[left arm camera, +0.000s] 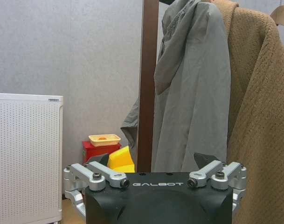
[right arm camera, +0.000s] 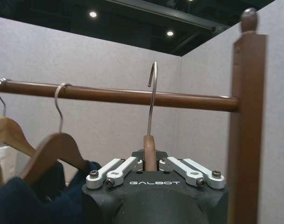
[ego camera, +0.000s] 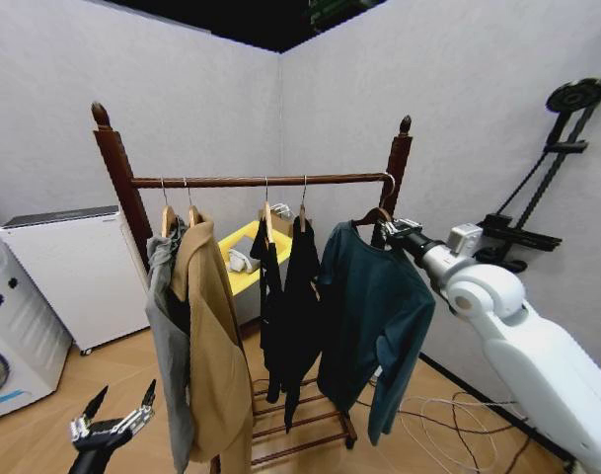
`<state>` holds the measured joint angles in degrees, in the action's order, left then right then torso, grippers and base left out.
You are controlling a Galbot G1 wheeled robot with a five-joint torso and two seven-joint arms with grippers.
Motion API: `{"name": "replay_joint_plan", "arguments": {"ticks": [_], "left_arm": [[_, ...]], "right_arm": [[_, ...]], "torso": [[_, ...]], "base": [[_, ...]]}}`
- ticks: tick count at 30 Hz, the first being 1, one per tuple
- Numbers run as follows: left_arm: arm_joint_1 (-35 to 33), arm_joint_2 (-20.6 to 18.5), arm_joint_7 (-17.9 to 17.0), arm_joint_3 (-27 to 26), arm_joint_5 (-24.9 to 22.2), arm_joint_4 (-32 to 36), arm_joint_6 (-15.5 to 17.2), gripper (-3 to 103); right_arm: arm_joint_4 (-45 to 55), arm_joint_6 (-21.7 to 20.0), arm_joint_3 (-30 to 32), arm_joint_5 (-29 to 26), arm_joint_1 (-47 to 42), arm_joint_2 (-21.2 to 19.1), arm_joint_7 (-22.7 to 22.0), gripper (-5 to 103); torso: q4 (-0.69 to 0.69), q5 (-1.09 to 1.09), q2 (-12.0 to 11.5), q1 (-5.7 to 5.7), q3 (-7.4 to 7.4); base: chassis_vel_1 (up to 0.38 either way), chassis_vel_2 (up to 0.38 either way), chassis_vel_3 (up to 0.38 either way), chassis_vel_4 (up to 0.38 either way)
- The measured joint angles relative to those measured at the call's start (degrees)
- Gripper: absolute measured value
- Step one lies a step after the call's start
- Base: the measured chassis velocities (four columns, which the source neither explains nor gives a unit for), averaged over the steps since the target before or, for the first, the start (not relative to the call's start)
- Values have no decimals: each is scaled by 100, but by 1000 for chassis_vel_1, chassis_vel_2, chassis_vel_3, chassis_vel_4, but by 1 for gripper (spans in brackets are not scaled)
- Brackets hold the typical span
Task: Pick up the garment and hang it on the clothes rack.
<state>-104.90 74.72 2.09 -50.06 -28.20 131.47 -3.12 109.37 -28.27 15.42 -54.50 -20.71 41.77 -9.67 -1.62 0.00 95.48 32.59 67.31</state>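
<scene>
While the right end effector (ego camera: 391, 230) clamps the wooden neck of the hanger (right arm camera: 149, 154) that carries the garment (ego camera: 369, 306), the hook (right arm camera: 152, 93) stands upright at the right end of the rack (ego camera: 251, 181), just beside the right post (right arm camera: 246, 116). In the right wrist view the hook's curl rises above the bar (right arm camera: 132, 96) and appears to lie in front of it; whether it rests on the bar cannot be told. The garment hangs at full length below the right end effector, its sleeves loose, next to two black coats (ego camera: 285, 306). A tan coat (ego camera: 216, 346) and a grey coat (ego camera: 167, 336) hang at the left end of the bar. The left end effector (ego camera: 117, 410) is held low, in front of the grey coat, with its fingers (ego camera: 93, 402) spread and holding nothing.
</scene>
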Motion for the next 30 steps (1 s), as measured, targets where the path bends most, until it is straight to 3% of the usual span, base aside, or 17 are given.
{"name": "replay_joint_plan", "arguments": {"ticks": [5, 10, 12, 19, 30], "left_arm": [[0, 0, -1, 0, 0, 0, 0, 100], [0, 0, -1, 0, 0, 0, 0, 100], [0, 0, -2, 0, 0, 0, 0, 100], [0, 0, -1, 0, 0, 0, 0, 100], [0, 0, -1, 0, 0, 0, 0, 100]], "right_arm": [[-536, -140, -948, -115, 1187, 386, -175, 10], [-848, -233, -1236, -108, 1495, 500, -210, 10], [-1395, -270, -1555, 20, 1854, 643, -214, 10], [-1868, -323, -1890, 131, 2240, 726, -111, 10], [-1668, -501, -2225, 95, 2431, 791, -125, 10]], "torso": [[0, -2, 0, 0, 0], [-1, -1, 0, 0, 0], [-1, 1, 0, 0, 0], [-2, 0, 0, 1, 0], [0, -1, 0, 0, 0]], "base": [[0, 0, 0, 0], [0, 0, 0, 0], [0, 0, 0, 0], [0, 0, 0, 0], [0, 0, 0, 0]]}}
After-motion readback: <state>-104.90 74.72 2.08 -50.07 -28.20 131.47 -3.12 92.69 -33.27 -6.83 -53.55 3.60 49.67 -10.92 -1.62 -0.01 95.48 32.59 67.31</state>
